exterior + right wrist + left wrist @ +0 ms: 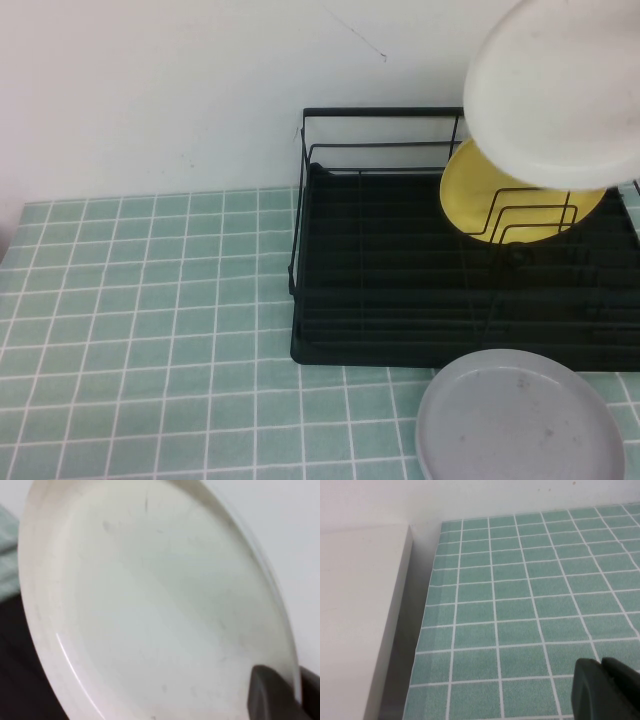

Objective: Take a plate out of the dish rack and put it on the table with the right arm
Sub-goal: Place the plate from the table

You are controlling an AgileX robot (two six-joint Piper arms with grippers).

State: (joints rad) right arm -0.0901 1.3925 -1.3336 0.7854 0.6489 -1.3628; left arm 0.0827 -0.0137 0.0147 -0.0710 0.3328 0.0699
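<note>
Gripping the plate (150, 605) at its rim, the right gripper (295, 692) holds it tilted in the air above the dish rack (400, 300). Below the raised plate, a yellow plate (500, 195) leans in the rack. The left gripper (602, 687), fingers together, hovers over the table (520, 605), well apart.

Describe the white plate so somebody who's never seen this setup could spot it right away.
Find the black dish rack on the green tiled table. Above its far right corner the plate is in the air, gripped by the right pincer. It is plain white; a yellow plate stands in the rack, a grey plate lies on the tiles.
</note>
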